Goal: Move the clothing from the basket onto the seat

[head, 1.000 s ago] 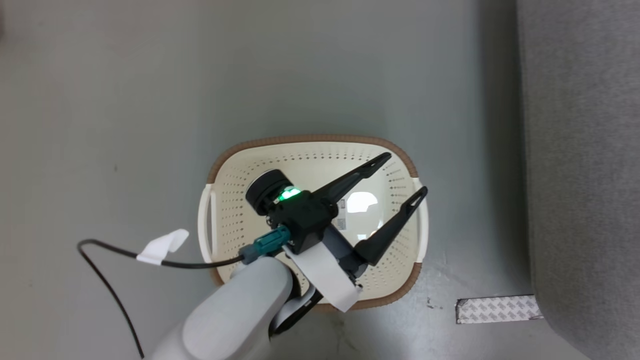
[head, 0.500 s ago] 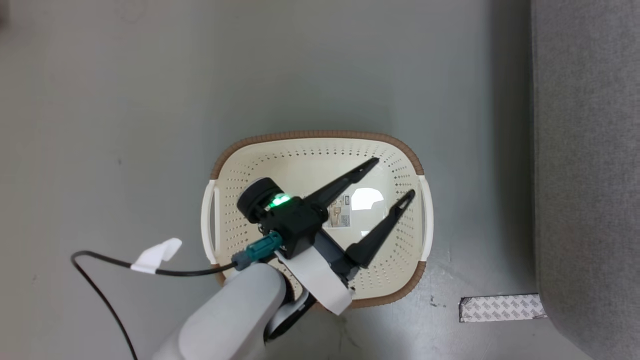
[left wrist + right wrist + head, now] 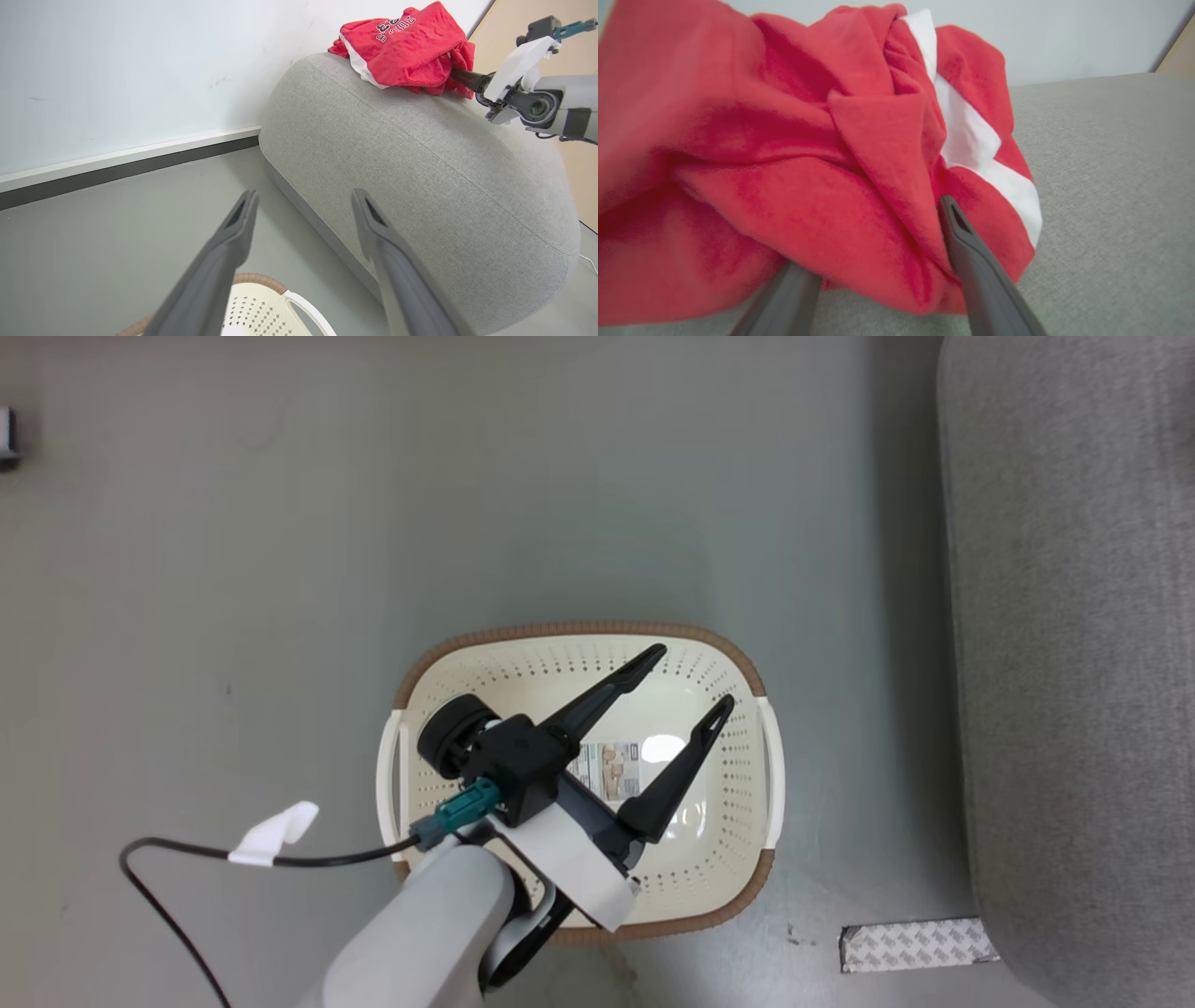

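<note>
Red clothing (image 3: 405, 49) — "BULL" lettering, upside down

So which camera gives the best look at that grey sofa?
The left wrist view: the sofa shows most of its rounded body, with red clothing on top. The head view catches its side edge; the right wrist view, a patch of cushion beside the clothing.

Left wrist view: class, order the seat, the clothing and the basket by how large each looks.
1. seat: largest by far.
2. clothing and basket: not ranked. Their visible parts look about alike, and the basket is nearer the camera and cut off by the bottom edge.
</note>
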Available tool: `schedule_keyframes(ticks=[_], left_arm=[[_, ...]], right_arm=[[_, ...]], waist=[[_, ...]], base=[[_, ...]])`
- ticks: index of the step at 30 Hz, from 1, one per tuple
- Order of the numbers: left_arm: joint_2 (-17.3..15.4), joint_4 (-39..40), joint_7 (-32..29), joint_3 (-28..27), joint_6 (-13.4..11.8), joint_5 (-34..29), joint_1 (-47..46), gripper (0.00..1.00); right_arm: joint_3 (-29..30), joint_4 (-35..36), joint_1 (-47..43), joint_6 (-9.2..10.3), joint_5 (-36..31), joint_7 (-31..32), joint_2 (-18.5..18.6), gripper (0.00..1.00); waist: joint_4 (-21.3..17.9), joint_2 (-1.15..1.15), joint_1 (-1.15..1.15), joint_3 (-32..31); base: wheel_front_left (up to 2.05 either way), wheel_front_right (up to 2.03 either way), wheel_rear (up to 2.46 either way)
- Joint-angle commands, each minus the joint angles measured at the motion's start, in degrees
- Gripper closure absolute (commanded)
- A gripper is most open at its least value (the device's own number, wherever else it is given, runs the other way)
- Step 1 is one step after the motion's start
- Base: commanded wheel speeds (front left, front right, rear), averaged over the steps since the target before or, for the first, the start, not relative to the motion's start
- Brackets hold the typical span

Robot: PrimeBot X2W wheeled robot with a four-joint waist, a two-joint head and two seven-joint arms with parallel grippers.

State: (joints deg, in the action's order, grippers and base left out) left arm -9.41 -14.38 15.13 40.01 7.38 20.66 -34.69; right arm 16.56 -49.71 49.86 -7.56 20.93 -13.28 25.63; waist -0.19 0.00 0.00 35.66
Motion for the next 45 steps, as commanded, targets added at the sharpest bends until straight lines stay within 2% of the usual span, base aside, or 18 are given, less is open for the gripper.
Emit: schedule_keyframes(ticks=[1,10,18,33,39,45], left_arm=[[0.0,-0.16,0.02,-0.34,0.13,-0.57,0.78,0.0],[0.41,-2.05,0.02,-4.2,-0.27,-1.3,5.81,0.0],[1.16,-3.48,0.02,-10.94,-1.47,-1.78,11.99,0.0],[2.56,-4.33,0.02,-25.72,-5.82,-5.99,26.85,0.0],[2.96,-4.93,0.02,-31.44,-5.46,-7.08,32.39,0.0],[3.92,-5.19,0.02,-35.97,-3.87,-7.55,34.31,0.0]], right_arm=[[-0.49,0.94,-1.57,0.16,0.65,-0.45,0.76,0.0],[-3.53,9.19,-13.65,0.16,1.16,-1.27,-0.06,0.0],[-4.6,18.59,-25.45,0.16,-1.51,-1.59,-3.73,0.0],[-5.65,36.31,-44.28,0.16,-10.06,-1.93,-18.71,0.0],[-8.27,37.54,-50.33,0.16,-10.65,-1.94,-22.06,0.0],[-12.28,34.8,-52.96,0.16,-8.4,-1.94,-22.68,0.0]], waist=[[-0.36,0.0,0.0,-1.36],[-0.63,0.0,0.0,-8.73],[0.52,0.0,0.0,-16.45],[4.9,0.0,0.0,-31.68],[5.08,0.0,0.0,-35.88],[4.85,0.0,0.0,-37.05]], base=[[0.0,0.0,0.0],[0.0,0.0,0.0],[0.0,0.0,0.0],[0.0,0.0,0.0],[0.0,0.0,0.0],[0.0,0.0,0.0]])
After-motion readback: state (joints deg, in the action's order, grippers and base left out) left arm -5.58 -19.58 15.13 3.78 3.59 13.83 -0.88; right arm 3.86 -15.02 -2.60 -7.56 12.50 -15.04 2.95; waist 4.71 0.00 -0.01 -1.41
